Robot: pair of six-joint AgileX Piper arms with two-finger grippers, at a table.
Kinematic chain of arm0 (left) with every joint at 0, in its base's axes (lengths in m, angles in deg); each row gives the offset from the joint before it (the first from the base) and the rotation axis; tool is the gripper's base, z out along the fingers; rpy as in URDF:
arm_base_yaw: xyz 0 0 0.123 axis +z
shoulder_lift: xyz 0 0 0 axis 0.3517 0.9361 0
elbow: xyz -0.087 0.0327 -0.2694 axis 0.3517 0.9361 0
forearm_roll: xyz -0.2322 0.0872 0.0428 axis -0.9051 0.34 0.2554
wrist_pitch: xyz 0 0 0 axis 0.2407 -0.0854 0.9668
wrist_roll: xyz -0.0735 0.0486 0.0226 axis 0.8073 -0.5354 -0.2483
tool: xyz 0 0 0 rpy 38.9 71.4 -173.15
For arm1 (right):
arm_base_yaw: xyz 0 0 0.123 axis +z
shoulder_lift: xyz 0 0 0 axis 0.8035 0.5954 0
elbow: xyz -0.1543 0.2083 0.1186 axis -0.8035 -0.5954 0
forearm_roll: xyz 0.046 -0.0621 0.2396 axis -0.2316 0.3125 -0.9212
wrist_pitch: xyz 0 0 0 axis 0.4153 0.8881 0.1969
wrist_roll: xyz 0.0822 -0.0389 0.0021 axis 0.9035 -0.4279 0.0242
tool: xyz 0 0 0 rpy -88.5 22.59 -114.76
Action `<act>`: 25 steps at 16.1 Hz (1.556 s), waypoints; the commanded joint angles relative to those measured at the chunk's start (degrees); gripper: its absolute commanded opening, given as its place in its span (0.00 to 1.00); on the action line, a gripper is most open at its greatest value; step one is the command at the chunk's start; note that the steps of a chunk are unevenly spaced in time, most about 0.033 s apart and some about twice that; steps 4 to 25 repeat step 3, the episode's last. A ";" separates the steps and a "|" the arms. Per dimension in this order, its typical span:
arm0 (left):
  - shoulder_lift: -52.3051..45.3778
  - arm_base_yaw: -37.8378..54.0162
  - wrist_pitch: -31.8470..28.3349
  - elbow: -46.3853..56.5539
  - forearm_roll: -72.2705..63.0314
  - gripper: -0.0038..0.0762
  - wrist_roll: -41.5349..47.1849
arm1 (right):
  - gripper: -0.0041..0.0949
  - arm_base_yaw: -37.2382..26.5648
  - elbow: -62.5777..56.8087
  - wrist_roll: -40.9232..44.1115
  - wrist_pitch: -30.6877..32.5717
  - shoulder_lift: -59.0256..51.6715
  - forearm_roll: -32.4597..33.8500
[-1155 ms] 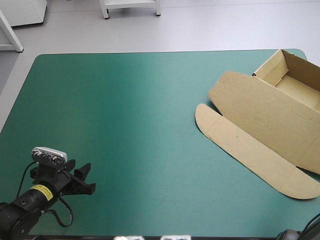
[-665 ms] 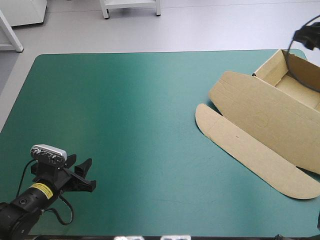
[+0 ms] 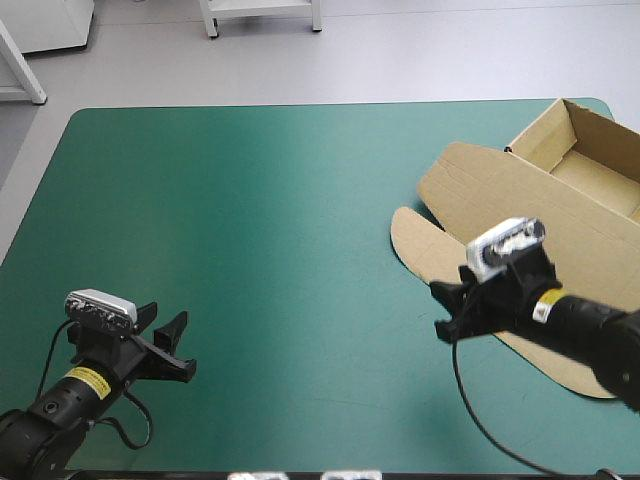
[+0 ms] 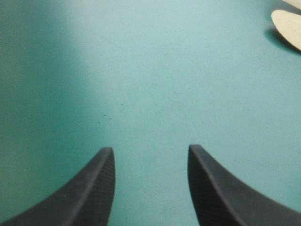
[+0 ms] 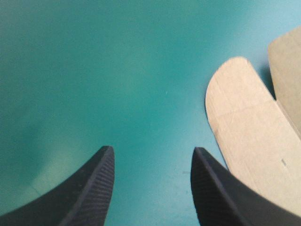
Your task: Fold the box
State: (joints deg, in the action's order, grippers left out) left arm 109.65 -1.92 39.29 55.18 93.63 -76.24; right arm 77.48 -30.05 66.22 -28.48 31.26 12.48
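Observation:
The brown box (image 3: 545, 225) lies at the table's right side as an open tray toward the far right corner, its lid flat and a long rounded flap (image 3: 420, 250) spread toward the middle. My right gripper (image 3: 445, 312) hovers over the near edge of that flap, open and pointing left. In the right wrist view the gripper (image 5: 153, 149) has only teal-green cover between its fingers, with the flap's rounded end (image 5: 247, 127) just beside it. My left gripper (image 3: 186, 346) is open near the front left corner, far from the box. The left wrist view shows that gripper (image 4: 150, 149) empty and a tip of the flap (image 4: 289, 23) far ahead.
The teal-green cover (image 3: 280, 220) stretches bare between the two grippers and out to the far and left edges. The box tray's right wall runs past the table's right edge.
The right arm has come in from the right, first showing at the far right corner, and now its gripper sits over the box's flap. The left gripper has barely shifted.

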 commanded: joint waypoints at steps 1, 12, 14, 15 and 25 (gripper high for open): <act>-1.74 -0.37 -7.11 0.81 -0.07 0.48 -0.32 | 0.51 0.98 -10.80 -2.03 -12.37 -6.38 -0.80; -3.59 -0.37 -6.65 3.07 -1.78 0.48 -0.32 | 0.49 0.98 -18.36 -1.76 -17.63 -10.10 -1.07; -3.59 -0.37 -6.65 3.07 -1.78 0.48 -0.32 | 0.49 0.98 -18.36 -1.76 -17.63 -10.10 -1.07; -3.59 -0.37 -6.65 3.07 -1.78 0.48 -0.32 | 0.49 0.98 -18.36 -1.76 -17.63 -10.10 -1.07; -3.59 -0.37 -6.65 3.07 -1.78 0.48 -0.32 | 0.49 0.98 -18.36 -1.76 -17.63 -10.10 -1.07</act>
